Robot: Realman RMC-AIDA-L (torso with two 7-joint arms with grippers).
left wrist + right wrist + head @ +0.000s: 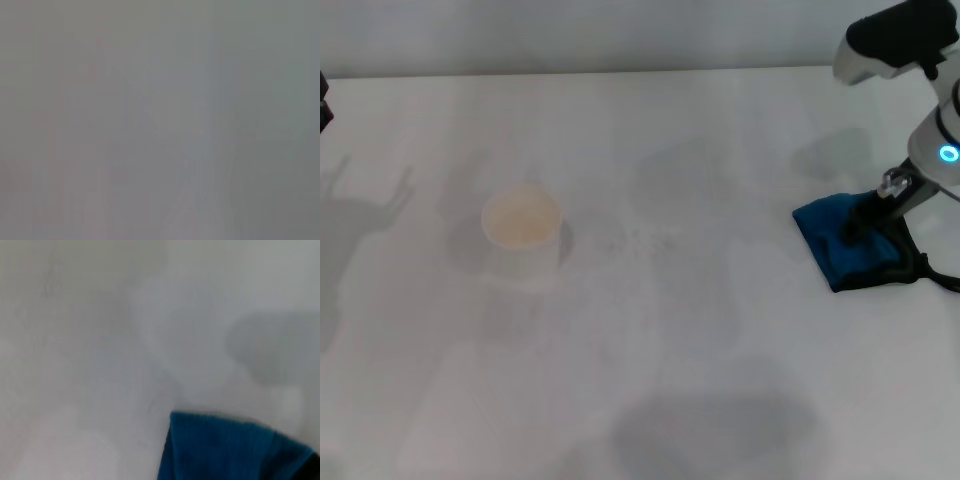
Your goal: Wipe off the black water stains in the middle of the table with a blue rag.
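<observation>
One arm working: your right hand is down on the rag at the counter's right side; left arm parked off the left edge, only a sliver in head view.
Hand state: fingers are at the rag's top fold, but can't tell for sure whether they're clamped or opening, they're dark against dark cloth.
Rag: lies flat on the counter, black trim and loop trailing to the right; right wrist view shows just its blue corner.
Stains: no dark blotch visible; only faint specks mid-counter, just right of the cup.
Rag vs stains: well apart; rag sits far right, specks near the middle.
Step, my guess: let go of the rag, leaving it where it lies.
How to do it well: open the fingers wide enough to free the cloth, keep it flat, lift straight away from it.
Watch: cup is near the wipe zone, so keep clear of it.
</observation>
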